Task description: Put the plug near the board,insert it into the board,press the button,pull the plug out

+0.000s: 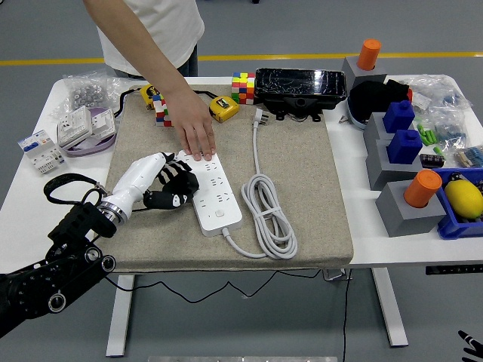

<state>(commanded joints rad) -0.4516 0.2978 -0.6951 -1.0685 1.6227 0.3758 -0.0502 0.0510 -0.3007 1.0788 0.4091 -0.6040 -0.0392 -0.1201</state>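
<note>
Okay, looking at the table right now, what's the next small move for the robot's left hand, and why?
Probably a short shift left, clear of the power strip. The left hand sits at the strip's left edge with fingers curled. Whether it holds a plug cannot be told. A person's hand rests on the strip's far end, apparently steadying it. The strip's own plug lies unused at the mat's far side.

My left hand (pixel 167 183): glossy white plastic shell, black matt fingers. Power strip (pixel 213 190): smooth white plastic, slight sheen. Its coiled cable (pixel 266 215): smooth pale rubbery sheath. Mat (pixel 298 181) under them: coarse beige woven cloth, matt. Table (pixel 38 192): smooth white. Black box (pixel 300 85) at the back: shiny crinkled film wrap.
</note>
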